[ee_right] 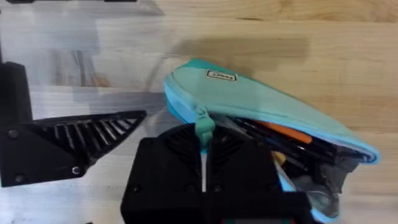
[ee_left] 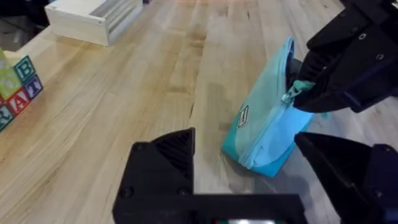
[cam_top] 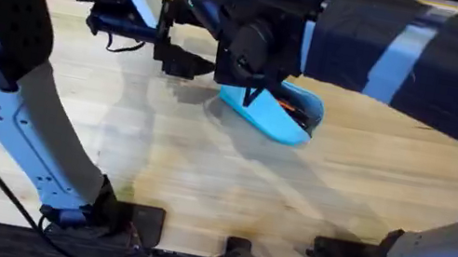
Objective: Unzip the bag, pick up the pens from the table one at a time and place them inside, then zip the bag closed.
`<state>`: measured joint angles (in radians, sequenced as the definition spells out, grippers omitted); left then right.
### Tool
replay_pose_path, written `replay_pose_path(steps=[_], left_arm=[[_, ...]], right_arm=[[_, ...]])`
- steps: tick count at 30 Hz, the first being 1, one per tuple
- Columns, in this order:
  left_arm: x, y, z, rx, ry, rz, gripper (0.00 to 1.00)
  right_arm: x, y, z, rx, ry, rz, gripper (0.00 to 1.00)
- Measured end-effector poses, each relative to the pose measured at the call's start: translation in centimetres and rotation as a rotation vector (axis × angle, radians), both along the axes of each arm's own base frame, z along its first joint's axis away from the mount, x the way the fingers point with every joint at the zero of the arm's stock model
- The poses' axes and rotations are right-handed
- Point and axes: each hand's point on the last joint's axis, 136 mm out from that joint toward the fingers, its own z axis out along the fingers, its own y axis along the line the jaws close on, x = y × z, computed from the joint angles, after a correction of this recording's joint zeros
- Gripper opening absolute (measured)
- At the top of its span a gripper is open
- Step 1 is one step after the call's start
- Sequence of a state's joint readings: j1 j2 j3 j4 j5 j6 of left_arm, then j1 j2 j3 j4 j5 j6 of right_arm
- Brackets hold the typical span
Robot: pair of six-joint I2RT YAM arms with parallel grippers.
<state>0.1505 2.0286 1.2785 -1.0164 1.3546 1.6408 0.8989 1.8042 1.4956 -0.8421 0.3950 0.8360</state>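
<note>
**Inspector:** On the bench, where is the bag?

**Operator:** Mid-bench, part open, pens inside. My right pincer is clamped on the pull cord; left pincer stands apart, beside it. I'd draw steadily along the zipper.

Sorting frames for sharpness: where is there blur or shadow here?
Overhead: the right arm looms large and blurred, shading the table. Left wrist: the bag is sharp. Right wrist: a shadow band lies on the table beyond the bag.
</note>
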Motion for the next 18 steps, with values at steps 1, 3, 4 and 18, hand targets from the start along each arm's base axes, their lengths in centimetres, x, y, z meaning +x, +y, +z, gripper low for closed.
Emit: replay_pose_path(steps=[1,3,4,18], left_arm=[[-0.1,-0.2,-0.1,-0.002,0.001,-0.007,0.991],[-0.2,-0.7,-0.2,-0.008,0.004,-0.019,0.991],[-0.3,-0.9,-0.3,-0.009,0.007,-0.025,0.991],[-1.0,-2.8,-1.7,-0.009,0.046,-0.081,0.99]], right_arm=[[0.0,0.0,0.0,0.0,0.0,0.0,0.033],[0.0,0.0,0.0,0.0,0.0,0.0,0.033],[0.0,0.0,0.0,0.0,0.0,0.0,0.033],[0.0,0.0,0.0,0.0,0.0,0.0,0.033]])
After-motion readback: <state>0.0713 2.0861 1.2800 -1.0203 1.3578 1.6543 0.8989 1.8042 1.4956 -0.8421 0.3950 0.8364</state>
